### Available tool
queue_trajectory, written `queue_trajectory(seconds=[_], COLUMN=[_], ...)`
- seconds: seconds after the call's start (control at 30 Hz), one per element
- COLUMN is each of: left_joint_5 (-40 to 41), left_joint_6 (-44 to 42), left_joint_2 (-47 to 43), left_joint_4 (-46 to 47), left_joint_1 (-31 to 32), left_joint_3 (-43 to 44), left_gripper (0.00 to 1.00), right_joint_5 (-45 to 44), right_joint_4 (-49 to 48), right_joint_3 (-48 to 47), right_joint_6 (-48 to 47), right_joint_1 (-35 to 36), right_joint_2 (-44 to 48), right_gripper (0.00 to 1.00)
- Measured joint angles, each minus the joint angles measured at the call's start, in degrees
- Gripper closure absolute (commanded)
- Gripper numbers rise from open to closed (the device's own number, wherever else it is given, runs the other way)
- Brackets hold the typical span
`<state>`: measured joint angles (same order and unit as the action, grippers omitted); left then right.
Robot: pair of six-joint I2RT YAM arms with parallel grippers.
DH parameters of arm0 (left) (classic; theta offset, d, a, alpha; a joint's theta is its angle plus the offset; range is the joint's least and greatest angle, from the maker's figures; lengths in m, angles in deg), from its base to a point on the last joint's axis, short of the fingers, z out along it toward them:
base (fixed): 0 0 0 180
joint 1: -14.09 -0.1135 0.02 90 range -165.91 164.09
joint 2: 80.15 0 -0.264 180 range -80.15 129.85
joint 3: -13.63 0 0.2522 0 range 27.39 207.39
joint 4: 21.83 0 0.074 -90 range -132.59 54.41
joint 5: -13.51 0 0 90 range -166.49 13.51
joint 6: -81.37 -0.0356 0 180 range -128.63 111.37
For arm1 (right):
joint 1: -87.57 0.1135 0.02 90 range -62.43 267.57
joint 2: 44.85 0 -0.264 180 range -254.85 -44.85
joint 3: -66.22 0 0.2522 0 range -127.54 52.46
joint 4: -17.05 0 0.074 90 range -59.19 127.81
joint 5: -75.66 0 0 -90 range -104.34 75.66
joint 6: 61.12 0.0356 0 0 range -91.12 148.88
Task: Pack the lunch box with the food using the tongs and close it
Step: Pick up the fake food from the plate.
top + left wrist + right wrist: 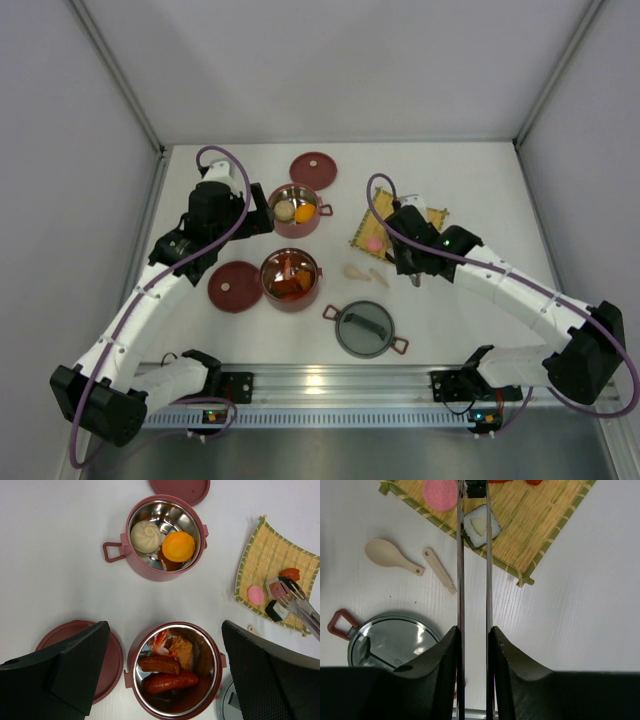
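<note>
The right gripper (473, 632) clamps the tongs (459, 555), their arms reaching over a sushi piece (479, 526) at the mat's (545, 525) edge; the left gripper (165, 635) hangs wide open by the lunch box (145, 572).

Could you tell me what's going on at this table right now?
The right gripper holds the tongs, their tips reaching over the yellow mat at the sushi pieces; no piece is clearly lifted yet. The left gripper hangs open above the near bowl; it and the far bowl already hold food. The flat red lids lie on the table, so the lunch box is not closed.
</note>
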<state>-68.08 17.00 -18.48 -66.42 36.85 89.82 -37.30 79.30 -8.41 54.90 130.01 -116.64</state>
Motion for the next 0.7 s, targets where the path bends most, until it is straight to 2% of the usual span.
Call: queue_trajectory(seconds=[0.33, 0.7], left_joint_5=[0.04, 0.17], left_joint_6=[-0.02, -0.02], left_joint_2=[0.00, 0.00], left_joint_4=[0.00, 0.00], left_joint_1=[0.00, 0.00], left_joint_3=[0.00, 0.00], left_gripper=[0.01, 0.01], right_joint_5=[-0.09, 12.61], right_joint_4=[0.83, 0.83], right_joint_3=[-8.22, -13.09], right_joint_6=[-0.50, -0.48], right_joint_1=[-0.09, 0.33], right_joint_2=[0.26, 3.50], right_gripper=[0.81, 0.81])
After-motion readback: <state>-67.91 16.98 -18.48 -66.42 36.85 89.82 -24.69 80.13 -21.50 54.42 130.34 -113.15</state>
